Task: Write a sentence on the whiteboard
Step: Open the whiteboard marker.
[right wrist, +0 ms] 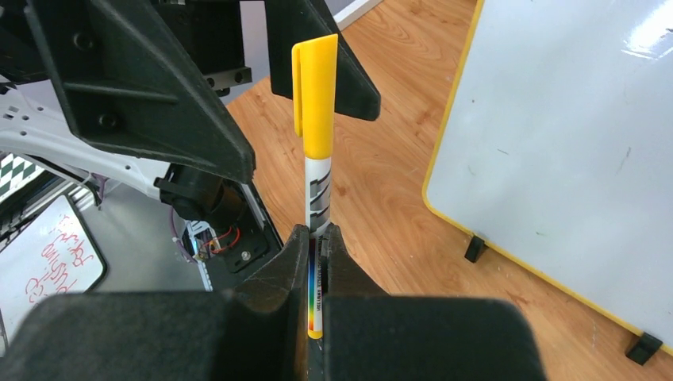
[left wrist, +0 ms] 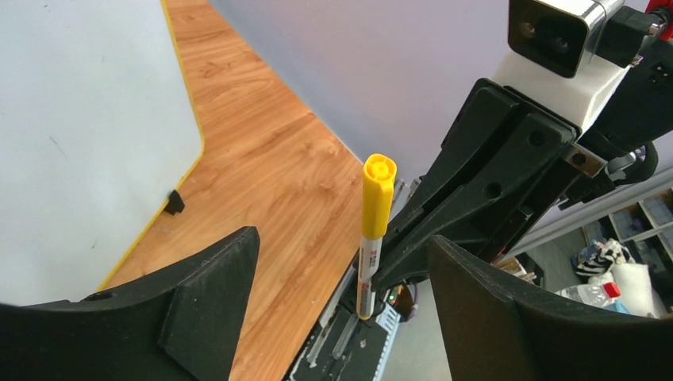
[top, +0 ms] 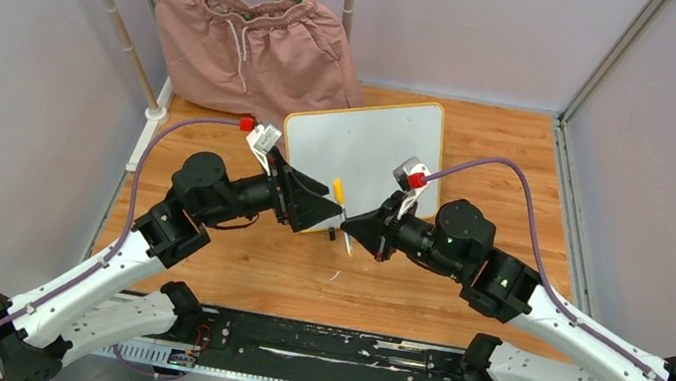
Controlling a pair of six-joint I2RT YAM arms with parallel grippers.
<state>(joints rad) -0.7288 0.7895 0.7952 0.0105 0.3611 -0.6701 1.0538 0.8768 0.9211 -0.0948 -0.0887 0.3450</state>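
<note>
The whiteboard (top: 365,149) stands on the wooden table, white with a thin yellow frame; its face (left wrist: 87,119) (right wrist: 571,143) bears only faint specks, and the sentence is not in view. A marker (top: 339,196) with a yellow cap stands upright in front of the board. My right gripper (top: 349,225) (right wrist: 317,234) is shut on the marker's (right wrist: 319,119) lower barrel. My left gripper (top: 339,213) (left wrist: 343,238) is open, one finger on either side of the marker's (left wrist: 374,214) capped end, touching neither side.
Pink shorts (top: 254,47) on a green hanger hang from a white rack (top: 121,27) at the back left. Black clip feet (right wrist: 474,248) stick out under the board. A black rail (top: 321,345) runs along the near edge. Grey walls enclose the table.
</note>
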